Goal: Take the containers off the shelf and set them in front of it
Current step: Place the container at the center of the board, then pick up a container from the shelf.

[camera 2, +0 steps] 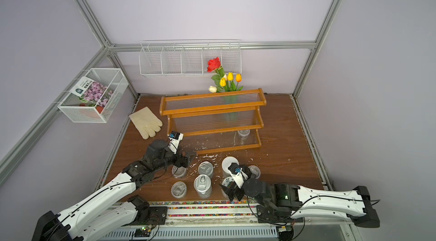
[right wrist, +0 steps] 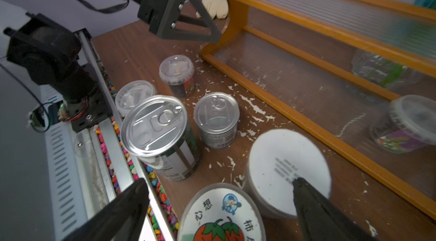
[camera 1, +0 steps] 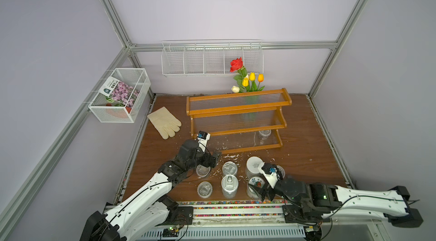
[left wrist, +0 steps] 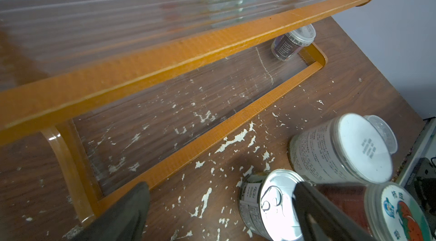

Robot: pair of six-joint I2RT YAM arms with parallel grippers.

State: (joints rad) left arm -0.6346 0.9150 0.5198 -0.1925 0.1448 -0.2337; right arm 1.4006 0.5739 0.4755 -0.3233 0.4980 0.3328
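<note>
Clear cup (camera 1: 264,135) on shelf (camera 1: 238,107) bottom tier, well apart from both open jaws

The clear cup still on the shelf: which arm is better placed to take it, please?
Likely right. The cup stands at the shelf's right end, on the right gripper's side; the left gripper is at the left end. Both are open.

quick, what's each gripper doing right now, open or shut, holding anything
left gripper: open, holding nothing.
right gripper: open, holding nothing; the strawberry-lid jar stands just below its spread jaws.
</note>
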